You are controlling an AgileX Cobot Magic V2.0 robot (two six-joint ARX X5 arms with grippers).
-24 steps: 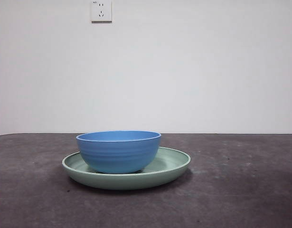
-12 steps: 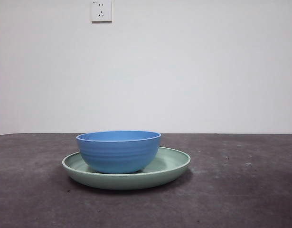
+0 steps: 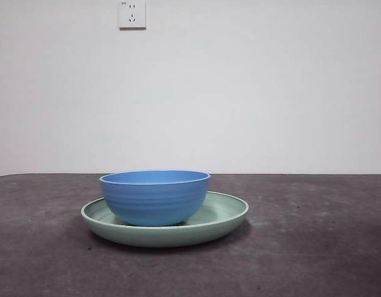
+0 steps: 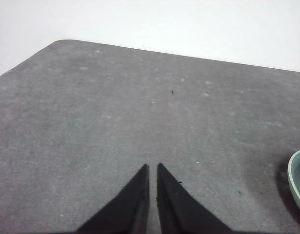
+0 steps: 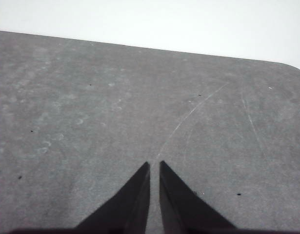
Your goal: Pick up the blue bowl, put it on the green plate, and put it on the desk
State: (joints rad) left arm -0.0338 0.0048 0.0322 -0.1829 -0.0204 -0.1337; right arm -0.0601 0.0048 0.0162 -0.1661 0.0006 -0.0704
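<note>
The blue bowl (image 3: 155, 197) stands upright inside the green plate (image 3: 224, 213), left of the plate's middle, on the desk (image 3: 314, 247). A sliver of the plate's rim (image 4: 297, 181) shows in the left wrist view. My left gripper (image 4: 152, 168) is shut and empty over bare desk, apart from the plate. My right gripper (image 5: 154, 165) is shut and empty over bare desk, with neither dish in its view. No arm shows in the front view.
A white wall with a power socket (image 3: 132, 13) stands behind the desk. The desk's rounded far corners show in both wrist views (image 4: 62, 43) (image 5: 293, 66). Pale curved scratches (image 5: 189, 117) mark the desk in the right wrist view.
</note>
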